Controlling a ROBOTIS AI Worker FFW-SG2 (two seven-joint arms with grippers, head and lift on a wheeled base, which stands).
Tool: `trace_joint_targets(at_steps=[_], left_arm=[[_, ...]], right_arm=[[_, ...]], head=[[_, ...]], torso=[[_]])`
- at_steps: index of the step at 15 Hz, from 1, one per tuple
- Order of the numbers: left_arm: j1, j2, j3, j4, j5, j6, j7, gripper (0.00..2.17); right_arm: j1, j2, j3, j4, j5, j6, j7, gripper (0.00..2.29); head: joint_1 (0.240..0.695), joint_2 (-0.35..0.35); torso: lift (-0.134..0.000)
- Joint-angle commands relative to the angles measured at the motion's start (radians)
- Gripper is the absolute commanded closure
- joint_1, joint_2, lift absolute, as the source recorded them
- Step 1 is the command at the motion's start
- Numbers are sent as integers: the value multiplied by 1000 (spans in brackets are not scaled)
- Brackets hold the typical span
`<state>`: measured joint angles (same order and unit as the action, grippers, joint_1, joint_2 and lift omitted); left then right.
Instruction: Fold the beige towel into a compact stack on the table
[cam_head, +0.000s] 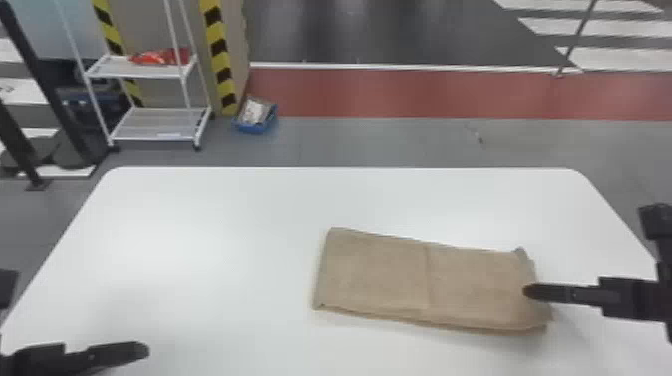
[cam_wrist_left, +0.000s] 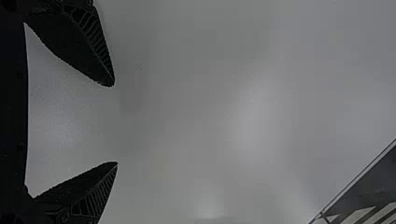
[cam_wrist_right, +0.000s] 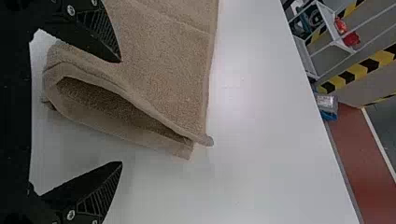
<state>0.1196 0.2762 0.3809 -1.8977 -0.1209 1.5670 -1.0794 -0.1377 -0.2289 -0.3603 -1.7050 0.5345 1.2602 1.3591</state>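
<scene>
Spread wide and empty, the left gripper (cam_head: 46, 355) sits at eight o'clock from the middle of the head view, its one clearly seen finger pointing toward three. Likewise wide and empty, the right gripper (cam_head: 625, 299) comes in near four o'clock, a slim fingertip pointing toward nine and lying over the end of the one beige towel (cam_head: 375, 272); whether it touches the cloth I cannot tell. Each wrist view shows two black fingers, tapered like wedges, with ribbed sides and a broad gap between the tips. That single towel lies between four and five o'clock on the one white table (cam_head: 200, 225), folded into a long, flat rectangle. Its terry-like cloth has a fine, matte nap, and one straight line crosses it near the middle. At the three o'clock end the layers part into a rounded, open mouth, seen in the right wrist view, with one finger over the cloth and the other over the tabletop just beside it. The table is smooth, with two rounded far corners. Beyond it, at ten o'clock, stands one white metal rack (cam_head: 159, 124) with two shelves, a crinkled red packet (cam_head: 162, 56) on the upper one. One blue bin (cam_head: 255, 129) sits on the floor beside it, toward eleven.
</scene>
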Motion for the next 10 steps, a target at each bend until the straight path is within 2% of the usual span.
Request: trace_joint_targets(at_steps=[1,3,6,8,10], left_arm=[[-6,-2,-5,12,-2,4,3,90],[-6,-2,-3,9,-3,4,-2,90],[-2,0,6,8,-3,4,-5,90],[-2,0,7,8,-3,4,-5,90],[-2,0,7,3,-3,4,-7,90]], right_arm=[[1,16,21,4,8,0,8,174],[-6,16,52,18,32,-3,8,306],[-13,20,52,19,30,-6,8,809],[-13,19,47,19,27,-18,8,1231],[-13,19,41,19,19,-31,8,1379]], head=[[695,-45],[695,-32],[695,-18],[695,-10],[695,-9]], torso=[[-124],[-124],[-124],[-124],[-124]])
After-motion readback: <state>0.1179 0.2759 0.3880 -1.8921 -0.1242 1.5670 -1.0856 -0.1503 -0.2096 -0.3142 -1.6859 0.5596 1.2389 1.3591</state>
